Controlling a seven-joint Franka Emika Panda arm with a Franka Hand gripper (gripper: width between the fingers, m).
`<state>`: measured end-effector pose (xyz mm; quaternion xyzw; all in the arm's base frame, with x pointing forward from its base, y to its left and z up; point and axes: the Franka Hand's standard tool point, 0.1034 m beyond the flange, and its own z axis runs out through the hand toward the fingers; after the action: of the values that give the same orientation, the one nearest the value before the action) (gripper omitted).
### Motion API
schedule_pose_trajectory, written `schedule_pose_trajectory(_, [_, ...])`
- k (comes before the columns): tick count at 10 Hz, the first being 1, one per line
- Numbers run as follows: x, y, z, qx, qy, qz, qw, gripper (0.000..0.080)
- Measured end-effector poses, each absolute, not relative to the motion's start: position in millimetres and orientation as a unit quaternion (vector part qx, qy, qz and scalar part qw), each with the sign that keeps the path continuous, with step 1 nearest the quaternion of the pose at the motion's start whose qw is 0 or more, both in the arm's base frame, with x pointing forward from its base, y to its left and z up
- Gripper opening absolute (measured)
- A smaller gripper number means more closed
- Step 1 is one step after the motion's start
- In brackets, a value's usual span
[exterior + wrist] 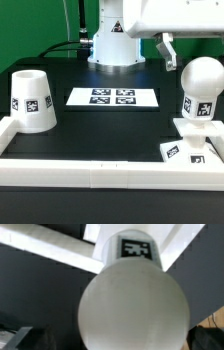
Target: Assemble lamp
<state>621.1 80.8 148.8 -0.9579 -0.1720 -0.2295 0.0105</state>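
Observation:
The white bulb point(203, 90) stands upright with its stem in the small square base point(186, 150) at the exterior view's right, against the white rail. My gripper point(170, 55) hangs just above and beside the bulb's round head, apart from it. In the wrist view the bulb's head point(135, 303) fills the middle, with a tag on its stem point(136, 247) and the base beyond. Dark finger shapes point(14, 336) sit wide apart at the picture's edges, so the gripper point(120, 345) looks open and empty. The cone shade point(33, 100) stands at the exterior view's left.
The marker board point(112, 97) lies flat in the middle of the dark table. A long white rail point(100, 170) runs along the front and up both sides. The robot's white base point(112, 45) stands at the back.

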Motion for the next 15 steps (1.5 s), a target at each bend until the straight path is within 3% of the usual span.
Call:
schedule_pose_trajectory(2, [617.4, 82.4, 144.0, -0.962, -0.172, -0.212, 0.014, 0.0699])
schedule_pose_trajectory(5, [611.3, 90.0, 134.3, -0.976, -0.191, -0.097, 0.026, 0.0699])
schedule_pose_trajectory(9, [609.4, 85.7, 130.0, -0.974, -0.221, 0.052, 0.025, 0.0699])
schedule_pose_trajectory(15, [622.0, 82.9, 133.6, -0.972, -0.228, 0.045, 0.026, 0.0699])
